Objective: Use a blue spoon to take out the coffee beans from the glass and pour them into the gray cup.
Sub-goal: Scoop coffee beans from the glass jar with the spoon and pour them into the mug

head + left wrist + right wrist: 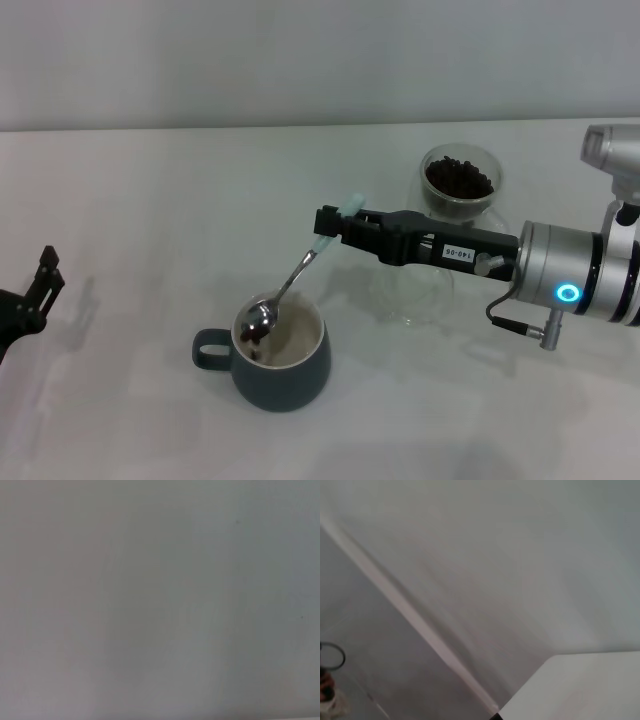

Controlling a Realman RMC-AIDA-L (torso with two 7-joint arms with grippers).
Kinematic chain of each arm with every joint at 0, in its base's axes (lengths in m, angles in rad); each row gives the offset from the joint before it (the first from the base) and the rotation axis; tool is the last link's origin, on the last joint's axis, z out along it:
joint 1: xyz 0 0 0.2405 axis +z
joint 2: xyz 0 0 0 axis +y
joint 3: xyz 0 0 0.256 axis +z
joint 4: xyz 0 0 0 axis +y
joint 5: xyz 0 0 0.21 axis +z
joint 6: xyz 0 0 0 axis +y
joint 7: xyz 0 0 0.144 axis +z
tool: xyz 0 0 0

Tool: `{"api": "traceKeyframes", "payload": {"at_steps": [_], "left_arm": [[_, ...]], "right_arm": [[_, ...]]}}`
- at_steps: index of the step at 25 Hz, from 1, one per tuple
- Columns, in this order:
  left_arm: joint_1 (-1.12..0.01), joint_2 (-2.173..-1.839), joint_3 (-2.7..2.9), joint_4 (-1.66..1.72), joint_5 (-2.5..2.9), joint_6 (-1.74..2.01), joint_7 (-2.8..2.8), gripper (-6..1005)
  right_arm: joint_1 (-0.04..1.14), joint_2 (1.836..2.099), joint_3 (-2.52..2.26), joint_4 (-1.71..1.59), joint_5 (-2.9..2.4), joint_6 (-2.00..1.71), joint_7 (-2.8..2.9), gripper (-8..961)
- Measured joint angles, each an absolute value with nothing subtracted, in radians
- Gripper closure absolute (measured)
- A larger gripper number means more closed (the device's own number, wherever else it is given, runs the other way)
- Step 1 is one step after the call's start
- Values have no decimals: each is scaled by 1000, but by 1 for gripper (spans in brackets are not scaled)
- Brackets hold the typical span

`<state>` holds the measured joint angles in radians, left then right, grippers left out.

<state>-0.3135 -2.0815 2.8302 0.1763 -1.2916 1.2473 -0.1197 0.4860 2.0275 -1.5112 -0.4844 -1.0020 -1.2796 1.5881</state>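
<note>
My right gripper [330, 226] pinches the blue spoon [290, 284]; its tilted bowl could spill coffee beans [254, 347] past the gray cup's [282, 372] nine-o'clock rim.

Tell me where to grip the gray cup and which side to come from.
Grip the gray cup by its loop handle, coming from the robot's left. The handle sticks out that way, clear of the blue spoon tipped over the rim; the idle left gripper is on that side.
</note>
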Motion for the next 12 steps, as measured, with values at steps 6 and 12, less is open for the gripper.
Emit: {"api": "traceKeyframes", "payload": {"at_steps": [6, 12], "left_arm": [[-310, -2082, 2830, 176, -1302, 1247, -120, 225], [-306, -2083, 2830, 176, -1304, 1248, -120, 224]], "right_arm": [[473, 2021, -1516, -502, -1003, -1279, 1542, 796], [428, 2013, -1484, -538, -997, -1295, 1520, 795]]}}
